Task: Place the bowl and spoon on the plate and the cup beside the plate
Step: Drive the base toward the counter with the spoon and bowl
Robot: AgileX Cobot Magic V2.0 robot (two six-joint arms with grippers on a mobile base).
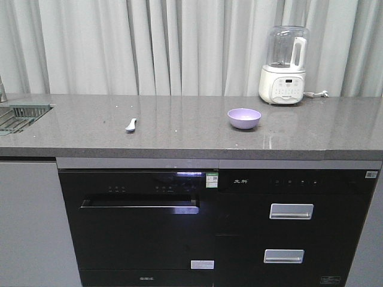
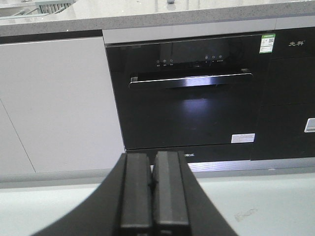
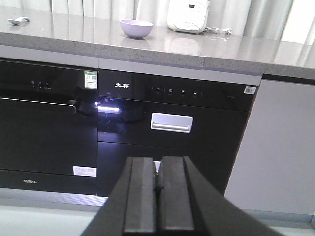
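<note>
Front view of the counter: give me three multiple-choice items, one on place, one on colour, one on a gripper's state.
1. Relative to the small round lavender plastic bowl, the small pale blue plastic spoon lies: A inside; B left; C right.
2. The countertop blender's plastic base is: A black; B red; C white.
3. The left gripper is: A shut; B wide open; C holding the spoon.
B, the spoon lies apart to the left. C, white under the clear jug. A, the fingers meet, nothing between.
</note>
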